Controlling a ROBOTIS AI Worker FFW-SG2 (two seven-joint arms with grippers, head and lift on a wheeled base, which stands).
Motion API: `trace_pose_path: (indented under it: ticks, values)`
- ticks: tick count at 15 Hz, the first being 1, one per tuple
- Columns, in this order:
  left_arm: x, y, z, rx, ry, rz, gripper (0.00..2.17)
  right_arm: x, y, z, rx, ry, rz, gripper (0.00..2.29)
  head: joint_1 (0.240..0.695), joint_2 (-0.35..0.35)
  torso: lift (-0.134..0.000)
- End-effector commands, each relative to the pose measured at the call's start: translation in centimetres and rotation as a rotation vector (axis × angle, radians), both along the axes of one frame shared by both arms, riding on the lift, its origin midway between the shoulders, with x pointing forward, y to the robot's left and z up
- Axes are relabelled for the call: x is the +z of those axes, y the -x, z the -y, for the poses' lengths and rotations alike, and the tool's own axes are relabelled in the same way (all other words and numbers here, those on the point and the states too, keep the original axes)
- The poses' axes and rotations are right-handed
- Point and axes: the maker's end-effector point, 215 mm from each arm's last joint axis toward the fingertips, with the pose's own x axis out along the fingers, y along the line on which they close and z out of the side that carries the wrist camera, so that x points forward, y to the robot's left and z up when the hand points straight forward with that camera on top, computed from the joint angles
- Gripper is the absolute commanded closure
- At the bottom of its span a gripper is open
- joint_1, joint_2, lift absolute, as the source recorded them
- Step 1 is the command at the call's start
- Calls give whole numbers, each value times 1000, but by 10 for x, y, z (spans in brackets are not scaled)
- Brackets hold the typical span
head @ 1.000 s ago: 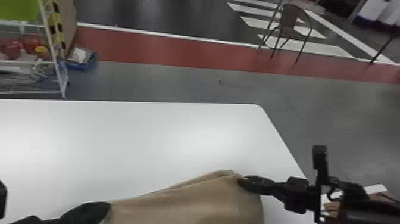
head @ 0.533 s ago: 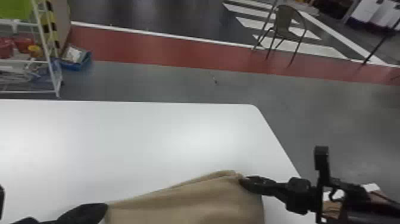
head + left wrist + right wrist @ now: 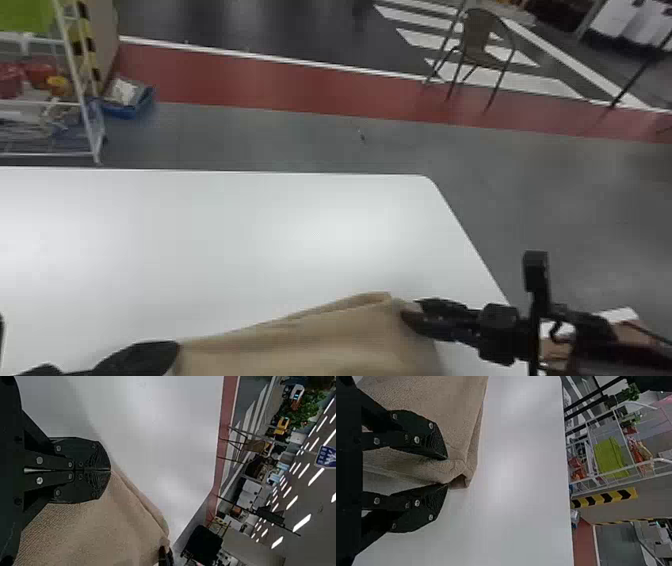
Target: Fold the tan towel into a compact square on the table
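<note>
The tan towel (image 3: 320,345) is on the white table at the near edge of the head view, its far edge folded. At its left end is my left gripper (image 3: 172,352). My right gripper (image 3: 411,311) stands at the towel's far right corner. In the left wrist view, the left gripper (image 3: 110,470) is shut, with the towel (image 3: 115,522) pinched at its tips. In the right wrist view, the right gripper (image 3: 447,472) has its fingers apart, a folded corner of the towel (image 3: 459,469) lying at and partly between them.
The white table (image 3: 225,240) extends beyond the towel, with its rounded far right corner near the right arm. Past it are a wire rack (image 3: 82,75) at the left, a blue bin (image 3: 131,102) and a chair (image 3: 477,37) on the floor.
My right gripper has opened at the towel's corner, its fingers now apart. The left gripper holds nearly the same place. The head view has shifted slightly since the first frame.
</note>
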Motion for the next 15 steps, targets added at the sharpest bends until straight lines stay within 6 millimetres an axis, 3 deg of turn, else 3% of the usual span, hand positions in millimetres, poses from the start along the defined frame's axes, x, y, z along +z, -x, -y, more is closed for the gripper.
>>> trace_pose_path:
  ticks: [1,6,8,9,10,15]
  values:
    - [0,1,1,-3,0,-1,1480,-5,0,3,-3,-7,0,424,695,-350,-123]
    - [-2,3,0,-2,-2,-5,1480,-3,-5,-3,5,-20,12,485,695,-350,-123]
    - [-3,4,0,-1,-2,-8,1480,-3,-6,-7,12,-23,11,657,695,-350,-123]
    - [-3,4,0,-1,-2,-8,1480,-2,-7,-6,10,-24,13,903,695,-350,-123]
    - [-3,4,0,-1,-2,-7,1484,1,-7,-6,10,-24,22,1004,695,-350,-123]
    - [-4,5,-1,-1,-7,-10,1484,23,-1,15,-30,-3,69,1001,695,-350,-123]
